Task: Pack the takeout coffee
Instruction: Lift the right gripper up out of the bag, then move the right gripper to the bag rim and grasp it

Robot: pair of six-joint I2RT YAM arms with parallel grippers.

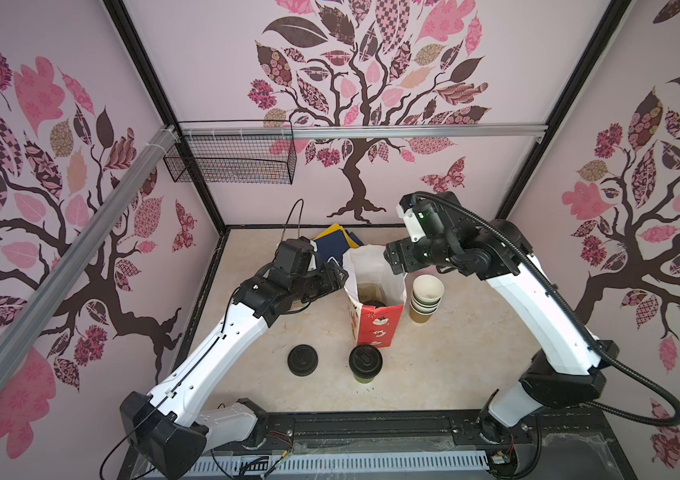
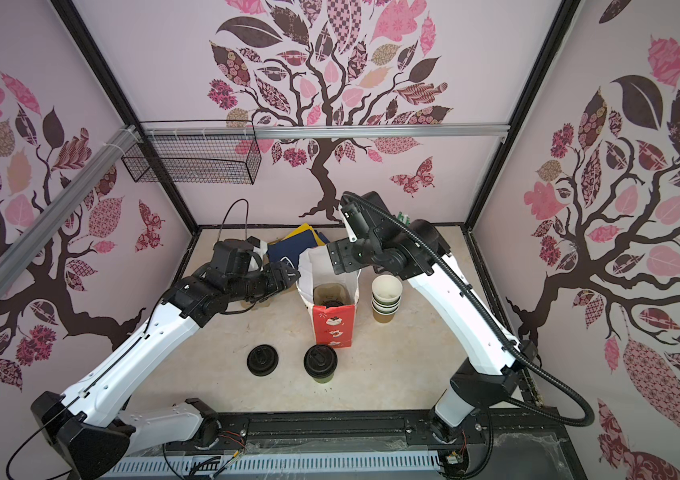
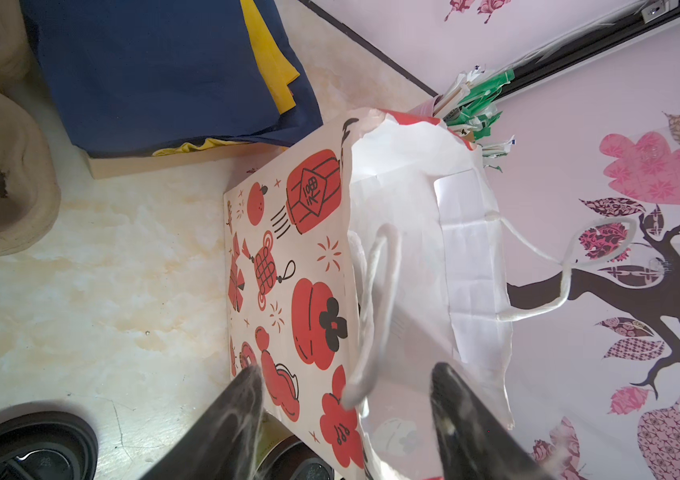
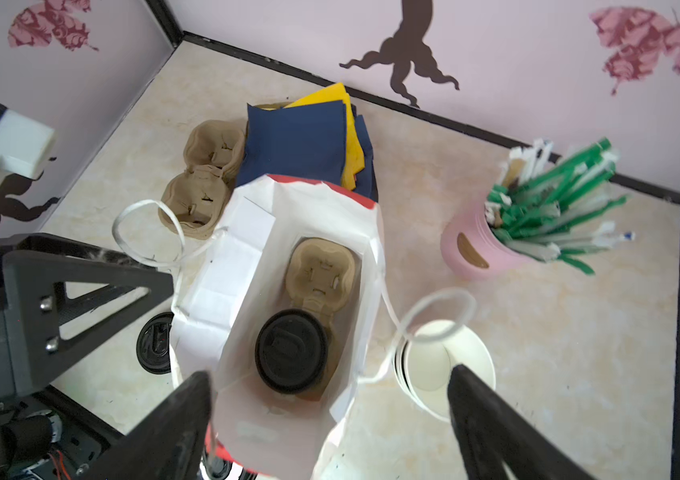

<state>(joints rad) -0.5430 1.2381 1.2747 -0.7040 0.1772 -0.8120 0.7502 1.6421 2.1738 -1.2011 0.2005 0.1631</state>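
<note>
bright, even light, soft shadows, wide-angle bending at edges.

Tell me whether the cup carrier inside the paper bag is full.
Half full: in the right wrist view one lidded cup fills one slot of the carrier; its other slot is bare.

Two lidded coffees [image 1: 365, 362] [image 4: 291, 351], one loose lid [image 1: 303, 360], one bag [image 1: 378, 328], one cup stack [image 1: 425, 301].

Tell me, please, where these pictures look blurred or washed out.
Left wrist view: the left fingers and the bag's near handle are soft, its white lining overbright. Right wrist view: right fingers blurred, lidded cup sharp. Both top views: sharp throughout.
</note>
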